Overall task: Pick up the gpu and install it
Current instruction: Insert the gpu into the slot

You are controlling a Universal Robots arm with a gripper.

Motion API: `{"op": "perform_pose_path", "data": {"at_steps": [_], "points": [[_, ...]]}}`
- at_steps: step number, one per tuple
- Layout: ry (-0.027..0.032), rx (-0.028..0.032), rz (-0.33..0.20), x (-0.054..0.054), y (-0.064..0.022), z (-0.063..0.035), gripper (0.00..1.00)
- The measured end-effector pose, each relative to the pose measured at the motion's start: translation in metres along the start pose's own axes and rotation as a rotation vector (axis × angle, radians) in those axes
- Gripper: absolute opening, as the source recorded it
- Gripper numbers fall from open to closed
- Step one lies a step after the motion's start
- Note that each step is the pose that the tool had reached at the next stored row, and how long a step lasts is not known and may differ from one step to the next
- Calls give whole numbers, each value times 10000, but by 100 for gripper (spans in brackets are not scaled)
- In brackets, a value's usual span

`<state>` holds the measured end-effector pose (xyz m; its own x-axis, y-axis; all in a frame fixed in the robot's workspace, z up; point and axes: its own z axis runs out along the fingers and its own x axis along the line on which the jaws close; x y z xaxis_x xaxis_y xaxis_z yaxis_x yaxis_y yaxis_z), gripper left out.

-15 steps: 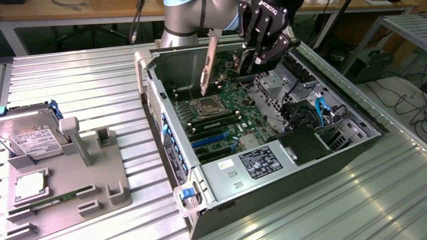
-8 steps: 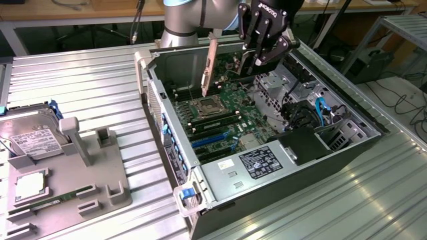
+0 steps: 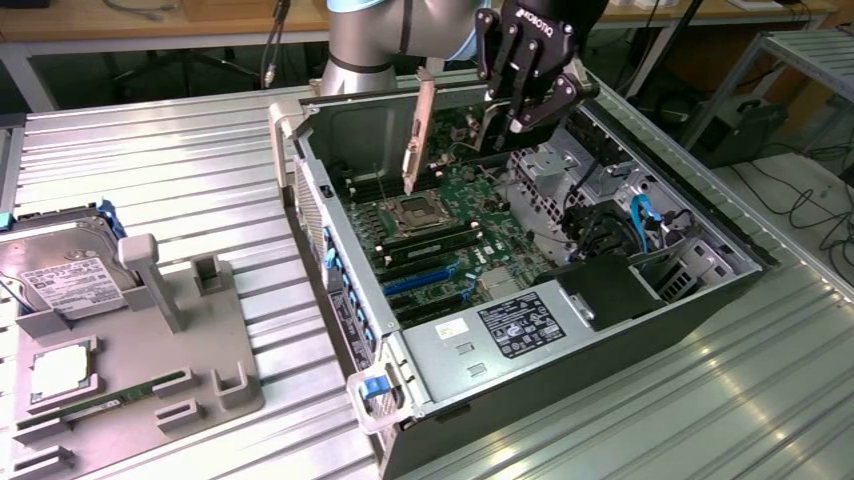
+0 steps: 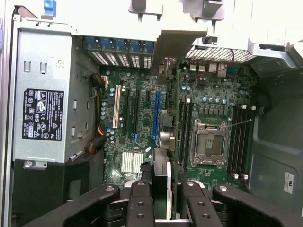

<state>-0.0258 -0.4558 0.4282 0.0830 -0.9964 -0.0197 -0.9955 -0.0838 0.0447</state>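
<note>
Hand (image 3: 514, 118) is clamped on the gpu (image 3: 422, 130), held on edge above the open case (image 3: 627, 370); card edge is best aligned parallel with the blue slot (image 4: 156, 113).

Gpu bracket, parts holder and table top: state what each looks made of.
Bracket on the gpu: bare metal, probably steel, judging by the thin, pale pinkish strip. Parts holder: probably plastic, with a matte grey finish and blocky moulded or printed posts. Table top: metal, likely aluminium, going by its ribbed panels with bright reflections.
</note>
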Motion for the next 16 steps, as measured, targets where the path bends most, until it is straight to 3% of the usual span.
{"op": "perform_pose_path", "data": {"at_steps": [8,10,12,13,16], "points": [[12,-5,-295,3,-6,139,28],[-6,2,127,7,-15,339,28],[-8,3,127,7,-15,342,28],[-17,10,596,8,-18,388,28],[-9,11,598,9,-19,423,28]]}}
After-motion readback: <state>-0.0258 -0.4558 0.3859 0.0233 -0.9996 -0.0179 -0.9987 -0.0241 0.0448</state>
